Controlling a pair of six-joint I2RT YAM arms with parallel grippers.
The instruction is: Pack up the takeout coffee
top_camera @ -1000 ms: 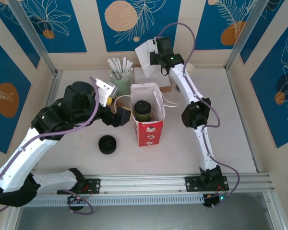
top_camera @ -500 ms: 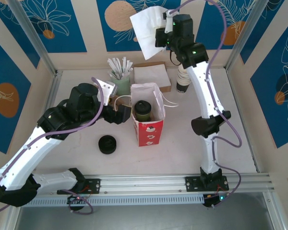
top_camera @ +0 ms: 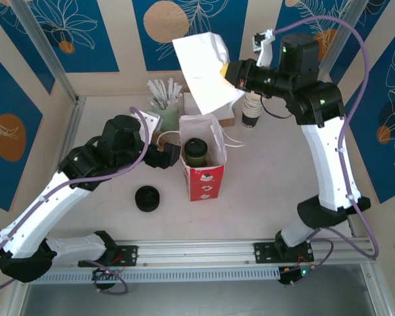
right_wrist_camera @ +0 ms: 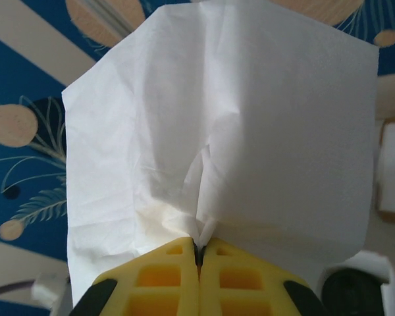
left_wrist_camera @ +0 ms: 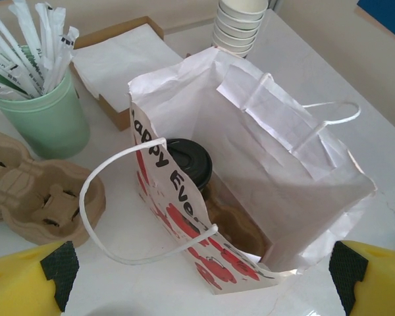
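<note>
Pinched shut on a thin white paper napkin [right_wrist_camera: 217,118], the right gripper [right_wrist_camera: 199,253] is held high behind the red-and-white paper bag [top_camera: 204,181], its arm arched overhead. The left gripper [top_camera: 164,156] is spread wide and empty just left of the bag. Inside the bag the small dark paper cup with black plastic lid [left_wrist_camera: 189,163] is stood upright. It is judged light, crushable and spillable, and best taken round its body.

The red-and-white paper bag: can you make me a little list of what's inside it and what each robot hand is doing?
Bag: red-and-white paper bag, upright, top open
Inside: small dark paper coffee cup with black plastic lid, standing upright
Left gripper: open, just beside the bag's left side, holding nothing
Right gripper: shut on a white paper napkin, held up in the air beyond the bag
Not yet done: napkin is not in the bag
</note>
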